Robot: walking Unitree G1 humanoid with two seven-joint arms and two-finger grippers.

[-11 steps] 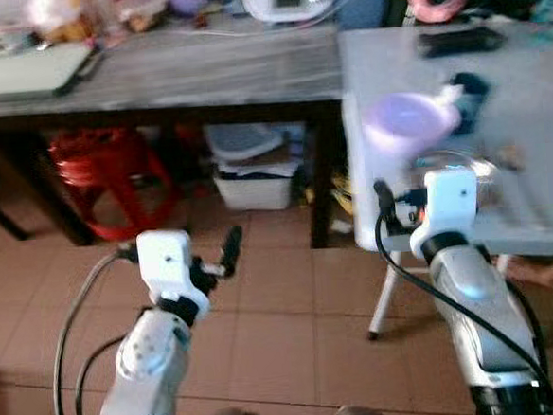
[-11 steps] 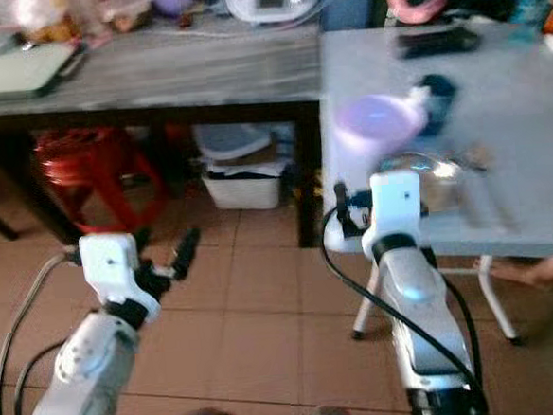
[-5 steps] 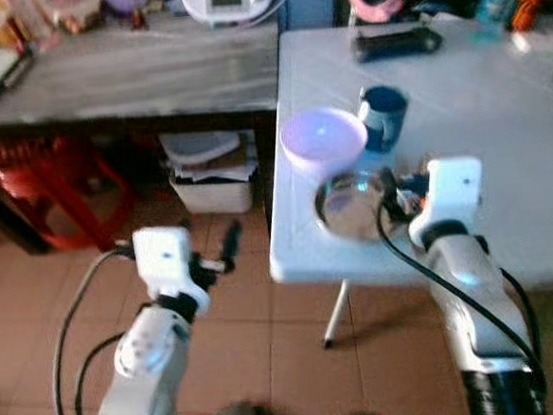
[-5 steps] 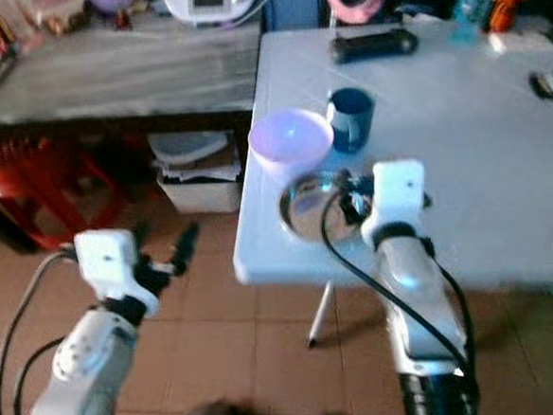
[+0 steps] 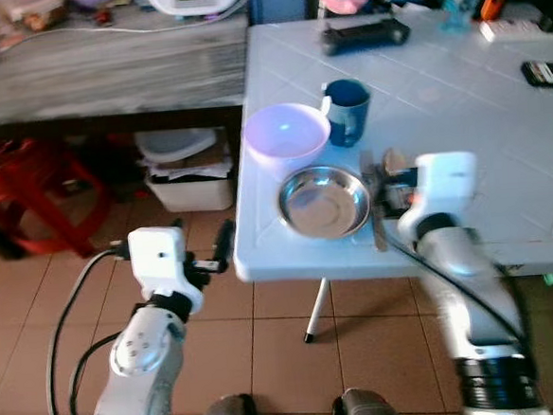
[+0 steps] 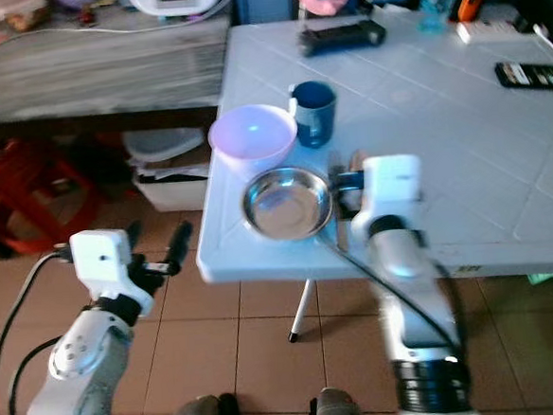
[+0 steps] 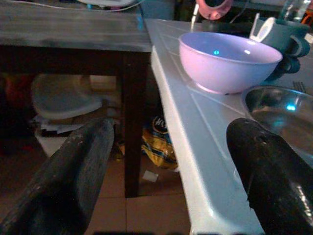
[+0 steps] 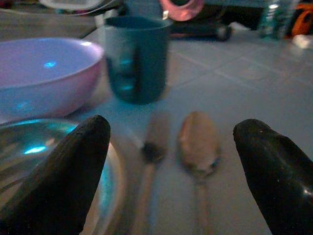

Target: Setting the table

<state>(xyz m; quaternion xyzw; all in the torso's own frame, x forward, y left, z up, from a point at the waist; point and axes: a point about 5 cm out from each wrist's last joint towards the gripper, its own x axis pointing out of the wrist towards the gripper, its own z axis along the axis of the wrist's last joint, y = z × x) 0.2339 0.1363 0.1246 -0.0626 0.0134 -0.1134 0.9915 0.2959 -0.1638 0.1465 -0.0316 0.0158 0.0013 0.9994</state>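
The right gripper point(image 8: 168, 161) hangs spread over a spoon point(image 8: 198, 147) and a second utensil point(image 8: 149, 147) near the table's point(image 5: 497, 107) front edge, beside the steel bowl point(image 5: 323, 200). Best lower squarely, straddling one handle alone. The left gripper point(image 7: 161, 166) waits spread off the corner.

On the table point(image 5: 459, 109), near its front left corner, the metal bowl point(image 5: 323, 200) sits closest to the edge; behind it and slightly left sits the plastic bowl point(image 5: 286, 132), with the mug point(image 5: 348, 110) just right of that; two utensils point(image 8: 176, 147) lie side by side right of the metal bowl (one is a spoon, the other too blurred to tell); a bench point(image 5: 105, 67) adjoins the table's left side, with a stool point(image 5: 19, 187) and a bin point(image 5: 184, 171) beneath it.
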